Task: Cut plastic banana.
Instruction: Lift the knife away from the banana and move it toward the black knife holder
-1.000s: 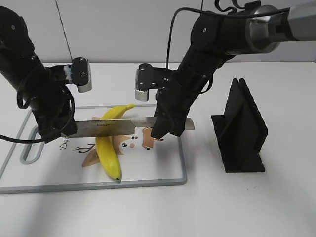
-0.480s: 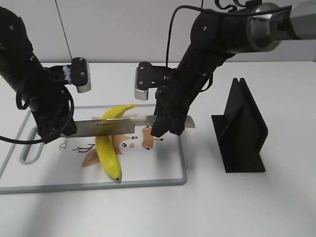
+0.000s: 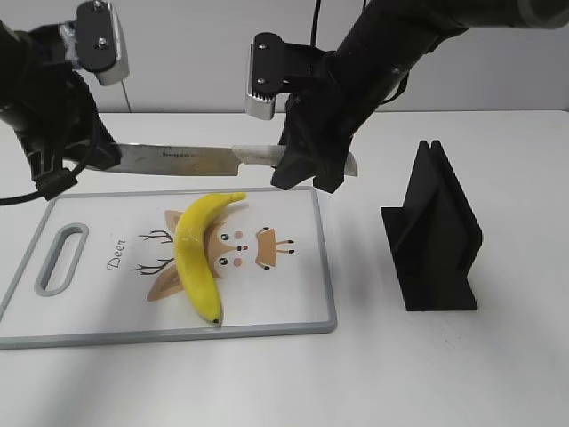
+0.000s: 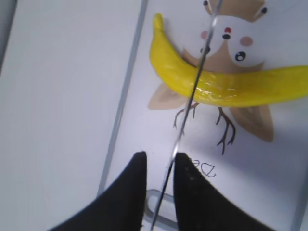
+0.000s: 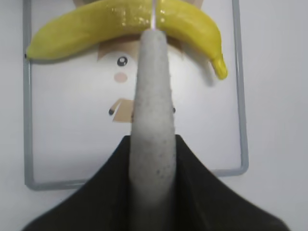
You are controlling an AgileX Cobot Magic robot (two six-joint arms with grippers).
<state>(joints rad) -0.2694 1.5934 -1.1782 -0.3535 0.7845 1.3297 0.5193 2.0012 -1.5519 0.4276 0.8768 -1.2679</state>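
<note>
- The exterior camera stood in front of the table, looking down at a slant from about chest height; it took in both arms, the cutting board (image 3: pixel 302 267) and a black stand (image 3: pixel 436 240) at right.
- The left wrist camera looked steeply down past its left gripper (image 4: pixel 156 192), close over the board's printed half, the knife (image 4: pixel 192 91) seen edge-on.
- The right wrist camera looked straight down along the knife's grey handle (image 5: pixel 153 110) between the fingers of the right gripper (image 5: pixel 153 192).
- All three views shared the plastic banana (image 3: pixel 197 258) (image 4: pixel 216 82) (image 5: pixel 120 21) and the deer picture (image 3: pixel 222 253) beneath it.
</note>
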